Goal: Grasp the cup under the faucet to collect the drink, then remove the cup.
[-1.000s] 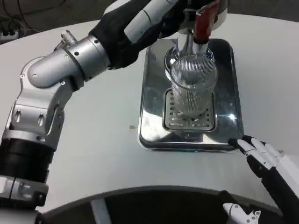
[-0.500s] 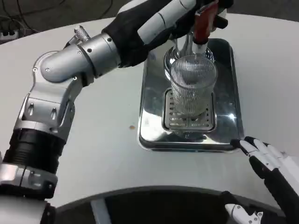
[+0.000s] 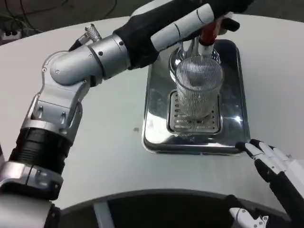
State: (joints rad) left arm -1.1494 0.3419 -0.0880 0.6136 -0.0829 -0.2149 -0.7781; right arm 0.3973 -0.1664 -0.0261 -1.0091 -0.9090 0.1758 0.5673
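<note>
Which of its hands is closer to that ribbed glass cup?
Left. The left hand reaches over the cup at the red tap handle; the right hand rests beyond the tray's front corner.

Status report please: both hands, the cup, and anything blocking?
Left hand at red faucet lever. Right hand open, beside steel tray. Ribbed clear glass cup upright on drain grate, unheld. Nothing blocking.

One clear ribbed glass cup [image 3: 198, 90] on one slotted metal drip grate [image 3: 195, 122], in one shiny steel tray [image 3: 156, 128]; one red-handled faucet [image 3: 207, 34] above cup; two hands.
</note>
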